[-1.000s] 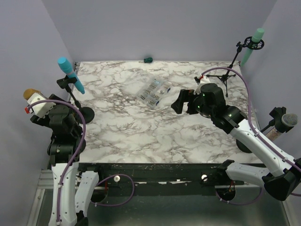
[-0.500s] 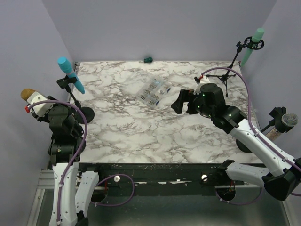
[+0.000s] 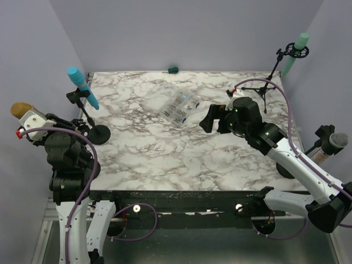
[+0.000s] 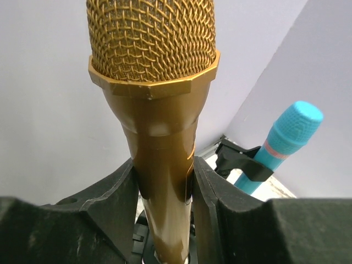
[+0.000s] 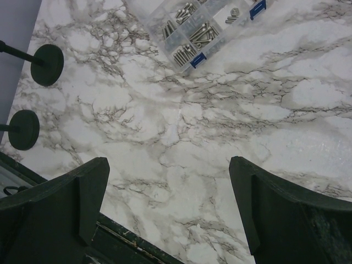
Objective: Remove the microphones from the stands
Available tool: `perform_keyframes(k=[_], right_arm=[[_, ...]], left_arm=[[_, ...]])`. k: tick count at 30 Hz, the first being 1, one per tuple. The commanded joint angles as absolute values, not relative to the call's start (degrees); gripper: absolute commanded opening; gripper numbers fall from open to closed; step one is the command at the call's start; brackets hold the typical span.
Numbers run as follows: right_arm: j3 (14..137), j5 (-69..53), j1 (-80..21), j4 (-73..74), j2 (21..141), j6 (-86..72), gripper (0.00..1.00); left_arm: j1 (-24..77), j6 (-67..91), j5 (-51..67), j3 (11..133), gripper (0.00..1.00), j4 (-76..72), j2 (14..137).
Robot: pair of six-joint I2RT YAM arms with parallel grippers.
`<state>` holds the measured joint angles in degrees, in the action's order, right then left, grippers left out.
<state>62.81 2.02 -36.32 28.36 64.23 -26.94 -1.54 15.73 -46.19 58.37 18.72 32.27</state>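
While the left hand [image 3: 34, 120] hangs past the table's [image 3: 165, 151] left edge in the top view, it carries the gold microphone [image 3: 21, 109] out there. The left wrist view shows its fingers [image 4: 115, 192] clamped on the microphone's stem. In the right wrist view the right hand [image 5: 170, 203] gapes apart above the table's middle
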Motion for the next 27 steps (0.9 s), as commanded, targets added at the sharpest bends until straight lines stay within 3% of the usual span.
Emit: perform_keyframes(k=[1, 9, 19, 27], right_arm=[[63.81, 1.93, -36.57, 28.53, 64.85, -27.29, 1.00], [63.28, 1.58, -36.57, 28.08, 65.75, -27.93, 1.00], [62.59, 1.54, -36.56, 27.61, 66.05, -28.63, 1.00], [61.79, 1.66, -36.56, 27.50, 65.81, -28.78, 1.00]], left_arm=[[-2.02, 14.89, -40.87, 63.30, 0.18, 20.69, 30.56], [-2.02, 16.50, -26.00, 70.03, 0.11, 25.93, 29.96], [-1.98, 19.88, 10.60, 76.89, 0.00, 32.97, 37.08], [-1.80, 26.11, 26.91, 74.43, 0.00, 34.97, 44.31]])
